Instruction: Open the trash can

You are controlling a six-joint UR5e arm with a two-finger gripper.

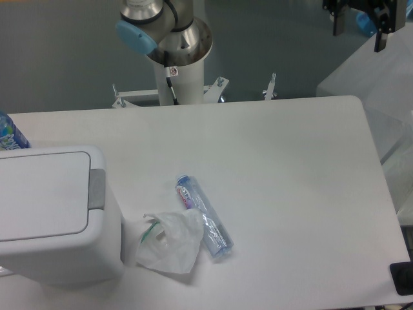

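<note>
The trash can (58,258) is a large white boxy bin at the left front of the table. Its flat lid (40,196) lies shut, with the grey push tab (97,188) on its right edge. My gripper (360,27) is at the top right of the view, high up and beyond the table's far right corner, far from the bin. Its two black fingers (339,22) point down, stand apart and hold nothing.
A crumpled white plastic bag (169,240) lies just right of the bin, and a clear tube with a blue and red label (203,216) lies beside it. A blue-labelled bottle (9,134) stands behind the bin. The arm's base (175,58) stands at the far edge.
</note>
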